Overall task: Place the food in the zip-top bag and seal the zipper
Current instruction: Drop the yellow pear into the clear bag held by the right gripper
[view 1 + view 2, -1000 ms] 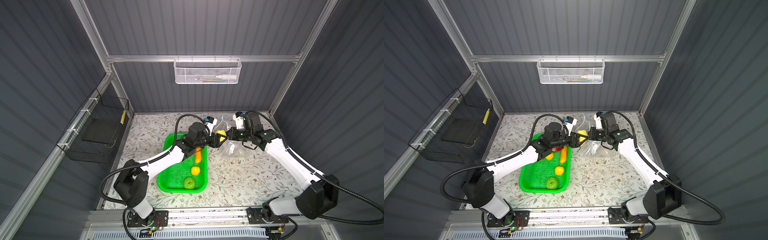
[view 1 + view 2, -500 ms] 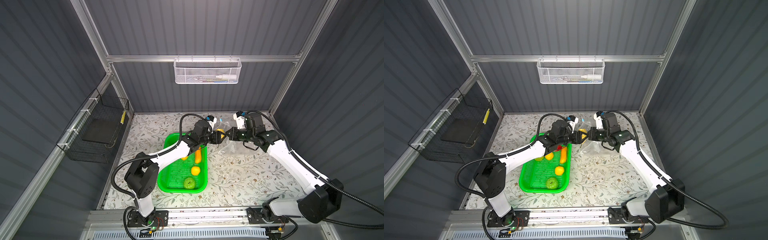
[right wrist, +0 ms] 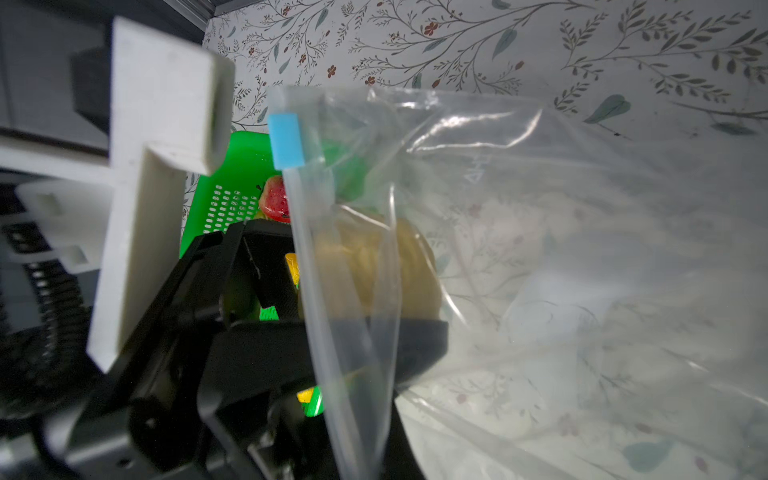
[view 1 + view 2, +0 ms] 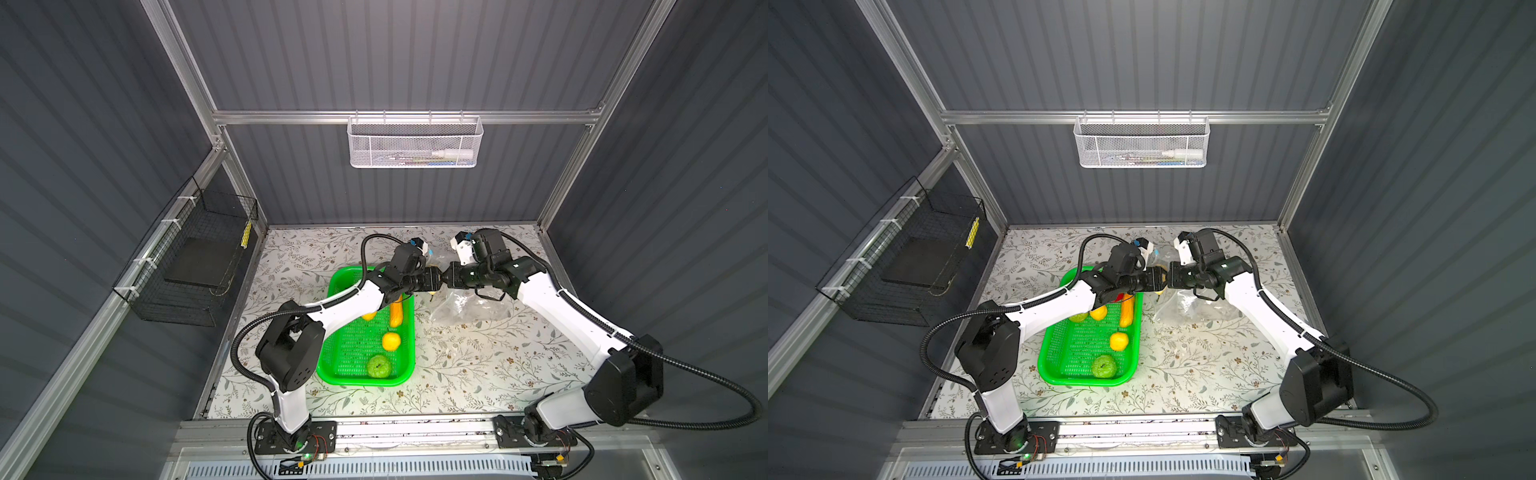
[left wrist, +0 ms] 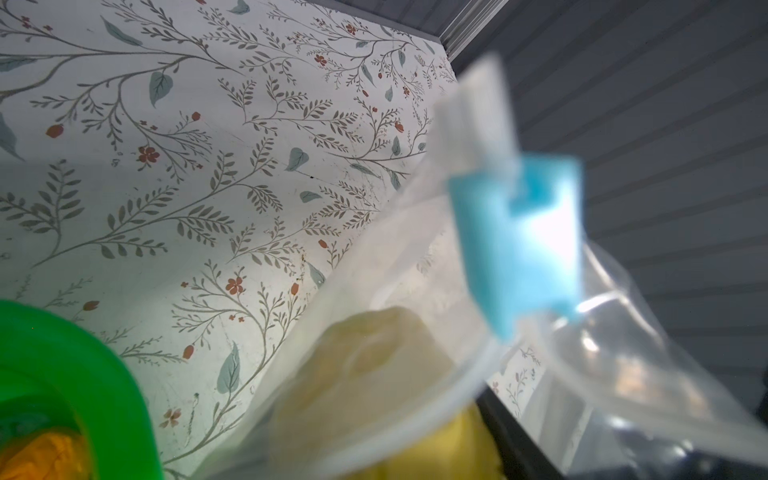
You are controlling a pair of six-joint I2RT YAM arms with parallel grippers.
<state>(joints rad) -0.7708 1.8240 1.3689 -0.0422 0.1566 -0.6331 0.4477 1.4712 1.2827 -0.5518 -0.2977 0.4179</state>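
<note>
Above the counter (image 4: 478,365), the right claw (image 4: 448,277) is pinching the seemingly limp, slippery zip-top bag (image 4: 469,305) at its stiffer zipper edge (image 3: 305,257), while the left claw (image 4: 433,279) is clamping a probably light ridged fruit (image 3: 374,266) inside it.

The clear zip-top bag (image 3: 540,249) has its mouth raised and open, the light-blue zipper slider (image 3: 284,141) at one end; a pale yellow ridged fruit (image 3: 361,266) sits within the mouth.

One bag (image 4: 1200,309), one basket (image 4: 1084,382), seven fruits (image 4: 1104,366)

Left gripper (image 4: 1158,279) and right gripper (image 4: 1172,277) meet, yellow fruit (image 4: 1159,292) between, above the zip-top bag (image 4: 1192,311).
</note>
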